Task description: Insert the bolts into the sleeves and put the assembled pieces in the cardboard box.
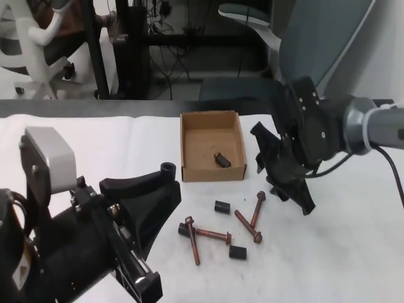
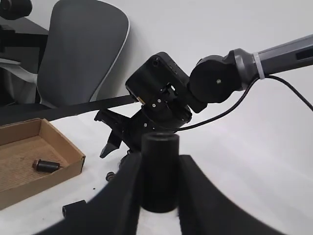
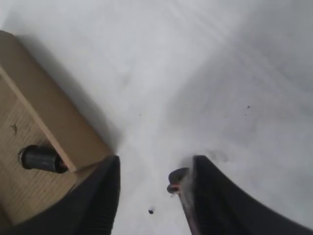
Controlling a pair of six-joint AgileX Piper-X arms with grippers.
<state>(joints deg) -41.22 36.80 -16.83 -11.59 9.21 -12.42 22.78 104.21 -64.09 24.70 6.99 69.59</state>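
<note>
My left gripper (image 2: pixel 160 200) is shut on a black sleeve (image 2: pixel 160 161), held upright above the white table; in the high view this sleeve (image 1: pixel 167 168) sticks out of the left gripper (image 1: pixel 165 177). My right gripper (image 1: pixel 281 184) hangs open just right of the cardboard box (image 1: pixel 189 136), low over the table. In the right wrist view the right gripper (image 3: pixel 154 196) has a bolt head (image 3: pixel 176 179) beside one finger. Several rusty bolts (image 1: pixel 247 226) and loose black sleeves (image 1: pixel 221 206) lie in front of the box. One assembled piece (image 1: pixel 222 160) lies inside it.
The box's wall (image 3: pixel 49 117) is close to one right finger. Another sleeve (image 1: pixel 237 252) lies nearest the front. White table stretches right of the bolts. An office chair (image 2: pixel 83 54) and desk legs stand beyond the table's far edge.
</note>
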